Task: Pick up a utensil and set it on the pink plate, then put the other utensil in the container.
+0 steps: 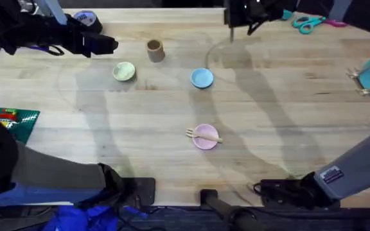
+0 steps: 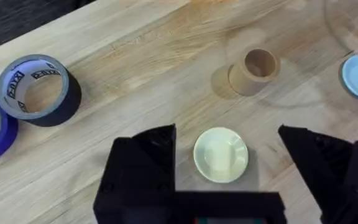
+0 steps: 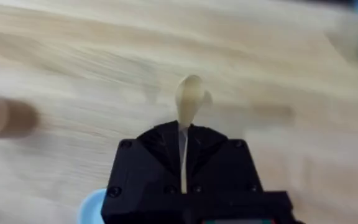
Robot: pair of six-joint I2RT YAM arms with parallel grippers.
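Pinching the pale spoon (rounded bowl outward), right gripper.

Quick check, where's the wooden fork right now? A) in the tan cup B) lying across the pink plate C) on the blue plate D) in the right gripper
B: in the overhead view the wooden fork lies across the pink plate, while the right gripper is shut on the wooden spoon.
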